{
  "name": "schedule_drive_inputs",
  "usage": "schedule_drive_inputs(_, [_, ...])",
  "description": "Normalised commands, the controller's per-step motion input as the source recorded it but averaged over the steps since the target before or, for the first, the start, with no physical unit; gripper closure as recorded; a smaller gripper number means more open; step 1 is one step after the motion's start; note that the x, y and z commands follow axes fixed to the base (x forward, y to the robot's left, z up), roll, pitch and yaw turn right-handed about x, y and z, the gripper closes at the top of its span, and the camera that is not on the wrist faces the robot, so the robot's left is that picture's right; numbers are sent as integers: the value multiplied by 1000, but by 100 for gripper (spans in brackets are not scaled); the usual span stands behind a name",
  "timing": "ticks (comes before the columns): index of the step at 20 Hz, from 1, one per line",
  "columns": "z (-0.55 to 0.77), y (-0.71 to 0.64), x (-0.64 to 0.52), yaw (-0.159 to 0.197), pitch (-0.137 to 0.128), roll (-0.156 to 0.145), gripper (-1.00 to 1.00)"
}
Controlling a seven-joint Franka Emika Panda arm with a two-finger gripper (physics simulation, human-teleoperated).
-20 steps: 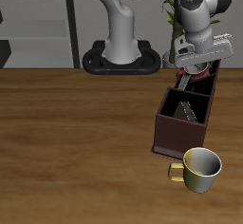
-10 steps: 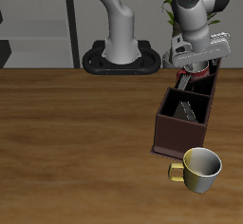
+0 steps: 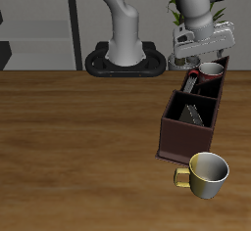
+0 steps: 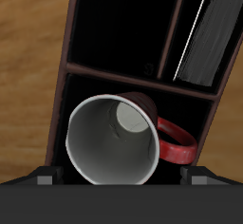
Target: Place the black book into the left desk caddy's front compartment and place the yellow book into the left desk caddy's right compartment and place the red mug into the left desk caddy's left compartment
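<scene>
Black finger tips show only as dark blurs at the edge of the wrist view, so whether the fingers (image 3: 203, 64) stand wide or narrow I cannot tell; in the exterior view they hang just above the far end of the left desk caddy (image 3: 192, 112), apart from what lies below. Directly under them the red mug (image 4: 119, 140) sits in the caddy's far, narrow section, mouth up and tilted a little, its grey inside open to the wrist camera and its red loop handle pressed toward the outer side wall. Judged from this, the mug is placed.

A mug like this is stiff, fairly light and smooth-glazed; if it needed shifting, the rim wall opposite the handle looks the surest hold, since the handle is crowded by the wall.

Beyond the divider a thin black book (image 4: 214, 33) stands on edge in the neighbouring section, its pale edge catching light. The yellow book I cannot pick out with confidence.

Outside the caddy, a shiny whitish-grey mug (image 3: 207, 173) with a yellow handle stands near the front edge of the brown wooden surface (image 3: 78, 147). Behind are grey shelving and a green plant.
</scene>
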Motion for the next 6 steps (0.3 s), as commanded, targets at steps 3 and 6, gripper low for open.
schedule_drive_inputs(3, [90, -311, -77, 0, -25, -39, -100])
schedule_drive_inputs(6, [7, -627, -11, -18, -13, -80, -100])
